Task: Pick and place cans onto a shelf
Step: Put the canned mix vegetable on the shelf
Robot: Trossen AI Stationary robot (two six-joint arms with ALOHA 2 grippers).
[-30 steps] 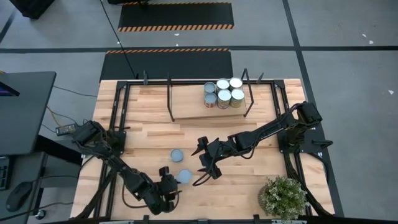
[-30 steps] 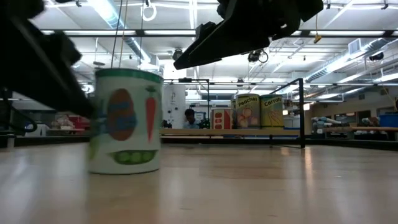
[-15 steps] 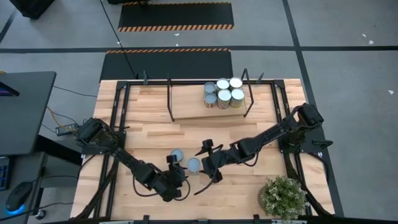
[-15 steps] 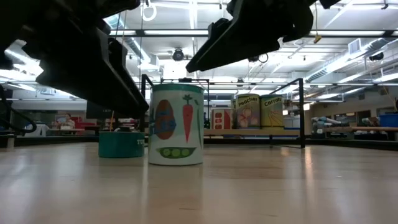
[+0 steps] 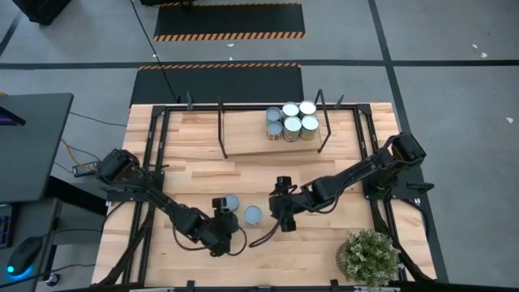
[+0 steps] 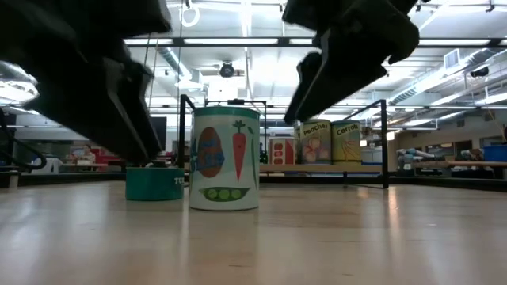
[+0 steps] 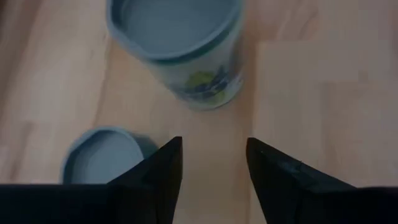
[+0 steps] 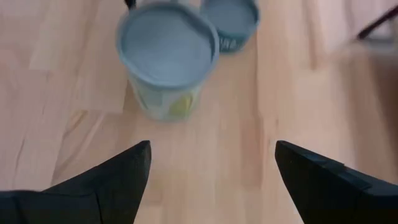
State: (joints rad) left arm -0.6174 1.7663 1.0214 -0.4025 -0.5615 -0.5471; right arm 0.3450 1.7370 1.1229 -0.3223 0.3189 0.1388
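My right hand (image 5: 280, 212) hangs just beside the tall veg can (image 5: 253, 215), fingers wide apart, nothing held. My left hand (image 5: 225, 231) sits low by the short teal can (image 5: 231, 201), fingers (image 7: 163, 168) at a narrow gap, empty too. Both cans stand upright mid-table (image 5: 195, 174), close together. Five more cans (image 5: 293, 120) are grouped at the right end of the shelf (image 5: 243, 138), far side.

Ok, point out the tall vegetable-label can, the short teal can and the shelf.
Tall vegetable-label can (image 6: 225, 158), low view, on its printed side.
Short teal can (image 6: 154, 183), low view, on its side wall.
Shelf (image 5: 243, 138), high view, on bare board.
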